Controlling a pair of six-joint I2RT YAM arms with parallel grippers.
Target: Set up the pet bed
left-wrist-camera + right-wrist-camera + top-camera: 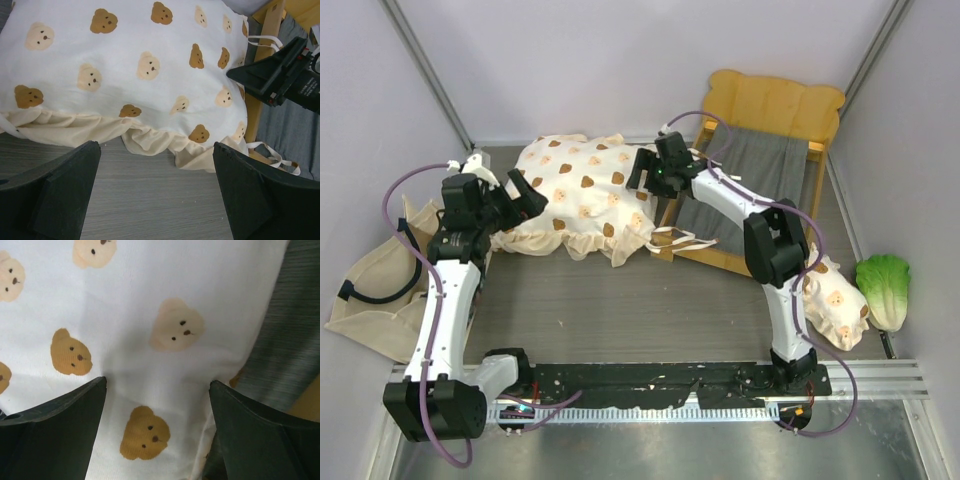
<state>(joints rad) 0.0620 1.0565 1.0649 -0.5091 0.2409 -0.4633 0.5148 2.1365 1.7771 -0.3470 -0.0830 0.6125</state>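
While the beige tote bag with black handles [370, 300] lies partly hidden behind the left arm at the frame's left edge, the left fingers [523, 195] stand apart at the left end of the cream bear-print cushion [585, 205], lying mid-frame on the grey worktop [620, 310]. Also apart, the right fingers [642, 170] rest on its right end, which lies just beside the light-wood bed frame [775, 100], upper right, partly covered by that arm.

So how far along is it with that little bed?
Done: the frame stands on the table, its grey base bare. In hand: the left gripper and right gripper, both open, sit at the cushion, which lies beside the frame. Left: getting it onto the base.
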